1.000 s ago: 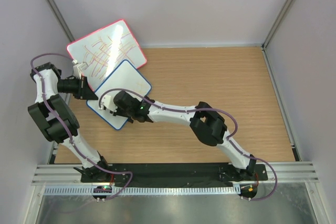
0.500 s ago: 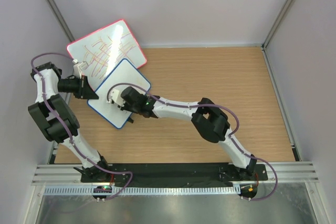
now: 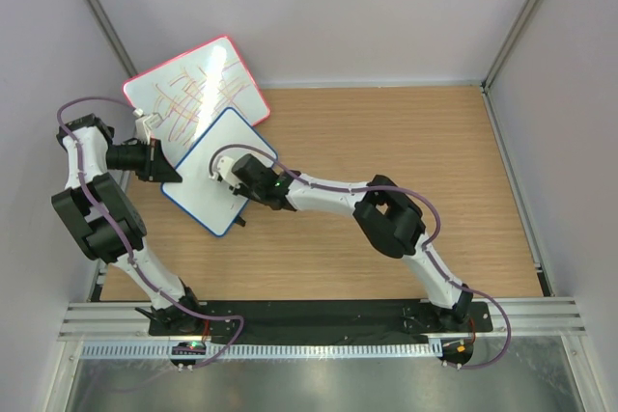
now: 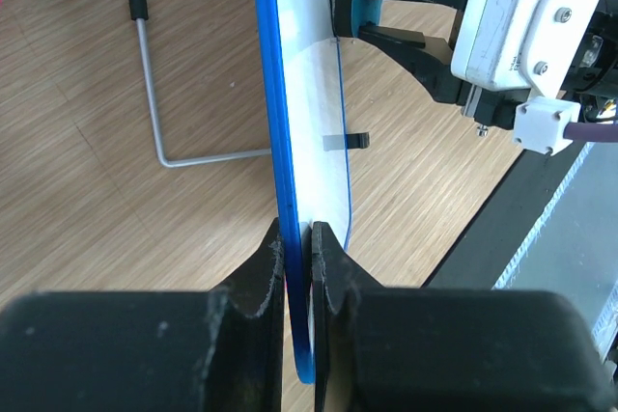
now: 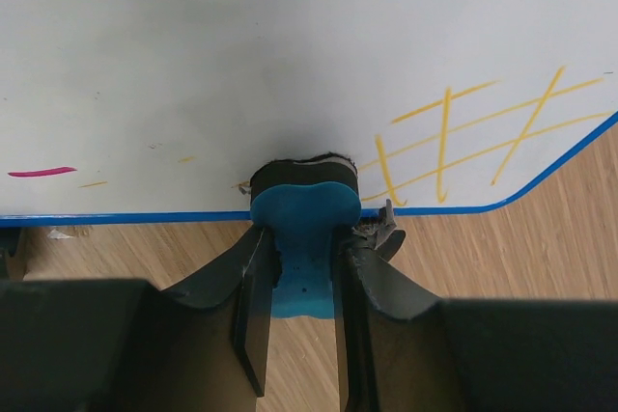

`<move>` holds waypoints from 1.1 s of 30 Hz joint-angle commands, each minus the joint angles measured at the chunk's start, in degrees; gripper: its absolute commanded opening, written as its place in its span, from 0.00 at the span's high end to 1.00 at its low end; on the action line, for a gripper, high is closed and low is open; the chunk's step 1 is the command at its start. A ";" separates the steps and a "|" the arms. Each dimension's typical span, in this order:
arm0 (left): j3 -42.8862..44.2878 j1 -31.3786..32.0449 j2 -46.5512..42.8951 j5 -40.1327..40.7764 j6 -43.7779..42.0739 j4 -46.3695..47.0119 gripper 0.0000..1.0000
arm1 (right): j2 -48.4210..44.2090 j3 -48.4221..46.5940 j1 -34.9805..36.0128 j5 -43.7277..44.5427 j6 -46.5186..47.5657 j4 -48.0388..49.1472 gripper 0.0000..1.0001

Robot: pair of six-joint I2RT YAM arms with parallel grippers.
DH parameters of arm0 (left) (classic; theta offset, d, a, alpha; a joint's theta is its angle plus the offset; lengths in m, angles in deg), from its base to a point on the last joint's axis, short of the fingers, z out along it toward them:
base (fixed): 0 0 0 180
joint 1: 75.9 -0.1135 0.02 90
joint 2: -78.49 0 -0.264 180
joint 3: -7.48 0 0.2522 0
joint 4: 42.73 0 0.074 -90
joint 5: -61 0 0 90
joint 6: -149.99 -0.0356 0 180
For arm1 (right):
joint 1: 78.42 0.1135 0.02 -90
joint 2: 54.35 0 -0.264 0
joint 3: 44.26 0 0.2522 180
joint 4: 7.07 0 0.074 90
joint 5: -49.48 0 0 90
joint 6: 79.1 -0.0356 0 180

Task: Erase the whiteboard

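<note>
The whiteboard [image 3: 241, 145], square with a thin blue frame, stands tilted on the wooden table. My left gripper [image 3: 175, 177] is shut on its left edge; in the left wrist view the blue rim [image 4: 275, 94] runs up from between my left gripper [image 4: 297, 238]. My right gripper [image 5: 301, 248] is shut on a blue eraser [image 5: 304, 219], whose dark pad presses on the board [image 5: 290, 45] near its lower rim. Yellow criss-cross lines [image 5: 463, 142] lie just right of the eraser and a short pink dash [image 5: 39, 172] at the far left. From above, the right gripper [image 3: 224, 173] is at the board's near right edge.
A larger red-framed board [image 3: 193, 94] covered in scribbles leans behind the whiteboard at the back left. A bent metal stand rod [image 4: 145, 74] lies on the table behind the board. The left wall stands close to the left arm.
My right gripper has carried the eraser across the board towards its near right edge. The left gripper and the board have stayed put.
</note>
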 commanded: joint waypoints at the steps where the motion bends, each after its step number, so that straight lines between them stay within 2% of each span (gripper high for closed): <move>1: 2.24 0.50 -0.80 2.26 -5.59 -1.91 1.00 | -0.84 -0.10 0.28 -2.60 -2.10 -1.13 0.99; 6: 2.15 0.50 -0.80 1.91 -5.41 -1.83 1.00 | -0.31 0.34 5.27 -3.93 3.87 -1.39 0.99; 10: 2.24 0.58 -0.71 1.73 -5.41 -1.83 1.00 | 1.88 -3.00 8.00 -4.29 7.39 -4.64 0.99; 17: 2.07 0.58 -0.80 1.73 -5.41 -1.83 1.00 | 2.76 -6.61 10.30 -3.41 11.27 -6.23 0.99; 23: 2.15 0.58 -0.53 1.56 -5.23 -1.91 1.00 | 4.60 -9.15 9.16 1.95 12.06 -6.14 0.99; 33: 2.07 0.67 -0.62 2.17 -5.59 -1.91 0.99 | 2.77 -8.98 1.52 5.64 4.59 -6.49 0.99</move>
